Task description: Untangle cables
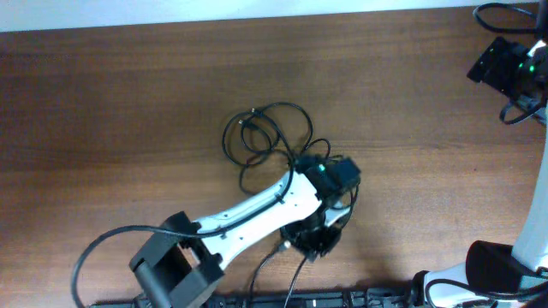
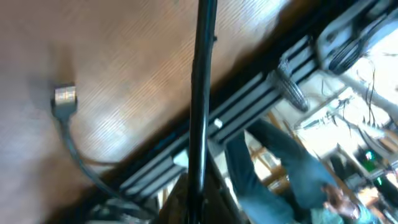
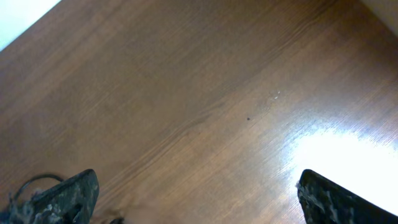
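Table (image 1: 128, 103): reddish-brown wood with fine darker grain streaks; white glare patch on it in the right wrist view. Cables (image 1: 265, 137): thin, black; one plug (image 2: 64, 96) silver-grey metal. Left arm (image 1: 261, 210): white link, black joint housings; green indicator light (image 1: 323, 168) at its wrist. Right arm (image 1: 535, 231): white link, black end unit with green lights. Right gripper (image 3: 198, 202) fingers (image 3: 65, 196): black, mottled with pale grey specks. Person (image 2: 273, 168) past the table edge: blue trousers.
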